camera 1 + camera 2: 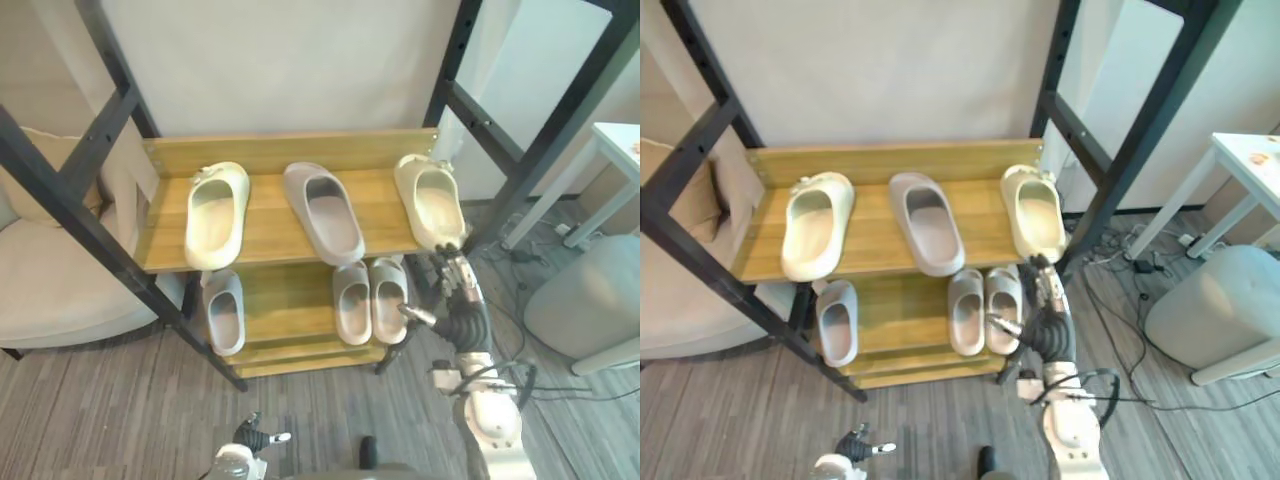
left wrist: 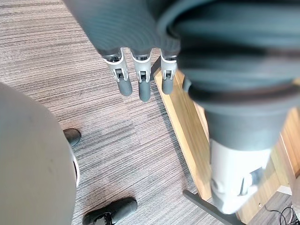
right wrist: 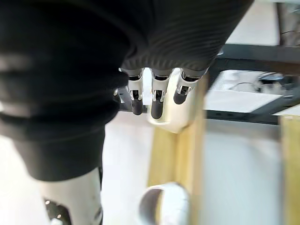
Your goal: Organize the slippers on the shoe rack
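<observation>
rack: shoe rack [image 1: 268,228], wooden, two shelves, standing against the wall.
upper shelf: left cream slipper [image 1: 215,215], large grey slipper [image 1: 325,212] and right cream slipper [image 1: 430,200] lay well apart, so the two cream ones were split by the grey one.
lower shelf: single grey slipper [image 1: 223,310] lay at the left; grey pair [image 1: 370,300] lay side by side at the right, touching.
right hand: right hand [image 1: 455,288] was raised by the rack's front right corner, fingers straight and loosely spread, holding nothing.
left hand: left hand [image 2: 143,83] hung low over the floor, fingers straight and relaxed, empty.
key relation: the right cream slipper lay just beyond and above the right hand's fingertips, its near end at the front right corner of the upper shelf.
long axis: front to back, slightly angled, roughly in line with the reach.
nearer hand: the right, by a wide margin.
judgement: the next move likely called for a short forward reach onto that near end.
contact: none was visible.
</observation>
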{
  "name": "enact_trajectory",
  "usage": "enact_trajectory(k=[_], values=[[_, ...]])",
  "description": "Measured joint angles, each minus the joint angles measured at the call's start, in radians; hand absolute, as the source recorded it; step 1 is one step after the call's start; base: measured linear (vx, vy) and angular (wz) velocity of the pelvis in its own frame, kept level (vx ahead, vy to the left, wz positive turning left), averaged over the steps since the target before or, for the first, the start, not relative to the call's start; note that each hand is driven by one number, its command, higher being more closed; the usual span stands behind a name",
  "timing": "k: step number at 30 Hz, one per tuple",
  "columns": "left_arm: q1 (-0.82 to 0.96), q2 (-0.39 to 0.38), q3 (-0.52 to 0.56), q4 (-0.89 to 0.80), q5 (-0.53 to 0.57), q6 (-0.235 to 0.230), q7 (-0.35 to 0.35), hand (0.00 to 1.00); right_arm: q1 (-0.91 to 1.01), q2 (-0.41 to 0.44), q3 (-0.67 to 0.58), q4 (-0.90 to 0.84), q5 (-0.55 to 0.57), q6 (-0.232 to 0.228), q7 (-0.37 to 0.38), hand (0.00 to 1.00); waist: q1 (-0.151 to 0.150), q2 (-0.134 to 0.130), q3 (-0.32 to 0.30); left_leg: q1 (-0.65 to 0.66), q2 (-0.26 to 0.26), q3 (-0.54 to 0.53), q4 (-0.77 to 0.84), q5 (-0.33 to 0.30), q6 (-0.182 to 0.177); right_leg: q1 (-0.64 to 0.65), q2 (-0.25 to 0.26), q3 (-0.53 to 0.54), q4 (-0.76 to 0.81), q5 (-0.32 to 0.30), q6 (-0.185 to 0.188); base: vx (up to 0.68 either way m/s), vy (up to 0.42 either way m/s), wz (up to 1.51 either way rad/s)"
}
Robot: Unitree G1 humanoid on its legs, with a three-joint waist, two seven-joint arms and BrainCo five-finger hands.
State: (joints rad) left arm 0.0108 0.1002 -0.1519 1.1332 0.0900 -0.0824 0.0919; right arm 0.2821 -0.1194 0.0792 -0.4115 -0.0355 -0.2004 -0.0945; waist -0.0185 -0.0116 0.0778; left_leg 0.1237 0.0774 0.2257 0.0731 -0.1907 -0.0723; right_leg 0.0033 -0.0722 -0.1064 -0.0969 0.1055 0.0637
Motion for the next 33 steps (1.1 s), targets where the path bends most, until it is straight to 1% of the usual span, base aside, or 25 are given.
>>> enact_trajectory(k=[6,14,17,19,23,26,29,33], values=[[0.000,0.002,-0.004,0.000,0.005,-0.001,-0.009,0.00,-0.089,-0.022,-0.047,-0.007,0.038,-0.006,-0.004,0.00,0.000,-0.004,-0.004,-0.003,-0.001,-0.013,0.001,0.000,0.000,0.002,-0.001,-0.010,0.000,0.000,0.000,0.00,-0.003,0.05],[0.000,0.002,-0.002,-0.001,0.005,-0.001,-0.011,0.00,-0.236,-0.119,-0.072,0.006,0.038,-0.009,-0.009,0.00,0.003,-0.004,-0.004,-0.015,-0.002,-0.047,0.002,0.004,0.004,0.015,-0.007,-0.043,0.005,-0.001,0.001,-0.02,-0.018,0.12],[0.000,0.002,0.000,-0.002,0.004,-0.001,-0.012,0.00,-0.321,-0.162,-0.072,0.099,0.038,-0.002,-0.020,0.00,0.010,-0.004,-0.004,-0.019,-0.005,-0.054,0.001,0.007,0.006,0.015,-0.010,-0.049,0.007,-0.001,0.001,-0.02,-0.014,0.07],[0.000,0.001,0.008,-0.002,0.004,-0.001,-0.013,0.00,-0.379,-0.203,-0.071,0.178,0.039,0.010,-0.026,0.00,0.014,-0.004,-0.004,-0.024,-0.008,-0.064,0.000,0.011,0.007,0.015,-0.013,-0.057,0.007,-0.001,0.001,-0.02,-0.015,0.13],[0.000,0.003,0.014,-0.007,-0.010,-0.002,-0.016,0.00,-0.463,-0.259,-0.070,0.284,0.075,0.026,-0.026,0.00,0.019,-0.004,0.000,-0.041,-0.013,-0.100,-0.007,0.025,0.009,0.013,-0.020,-0.089,0.007,-0.002,0.002,-0.02,-0.020,0.25],[0.001,0.003,0.015,-0.017,-0.016,-0.002,-0.017,0.00,-0.532,-0.284,-0.066,0.358,0.079,0.036,-0.027,0.00,0.025,-0.004,0.004,-0.054,-0.019,-0.110,-0.023,0.042,0.010,-0.003,-0.024,-0.099,0.008,-0.002,0.002,-0.01,-0.018,0.14],[0.001,0.003,0.018,-0.024,-0.024,-0.002,-0.016,0.00,-0.577,-0.304,-0.062,0.437,0.080,0.054,-0.033,0.00,0.027,-0.005,0.011,-0.065,-0.019,-0.132,-0.027,0.050,0.010,-0.002,-0.025,-0.116,0.008,-0.002,0.002,-0.01,-0.023,0.20],[0.002,0.004,0.029,-0.034,-0.035,-0.002,-0.016,0.00,-0.638,-0.321,-0.054,0.517,0.086,0.060,-0.037,0.00,0.028,-0.012,0.025,-0.074,-0.020,-0.156,-0.038,0.061,0.008,-0.003,-0.027,-0.139,0.008,-0.004,0.001,-0.02,-0.016,0.18]])
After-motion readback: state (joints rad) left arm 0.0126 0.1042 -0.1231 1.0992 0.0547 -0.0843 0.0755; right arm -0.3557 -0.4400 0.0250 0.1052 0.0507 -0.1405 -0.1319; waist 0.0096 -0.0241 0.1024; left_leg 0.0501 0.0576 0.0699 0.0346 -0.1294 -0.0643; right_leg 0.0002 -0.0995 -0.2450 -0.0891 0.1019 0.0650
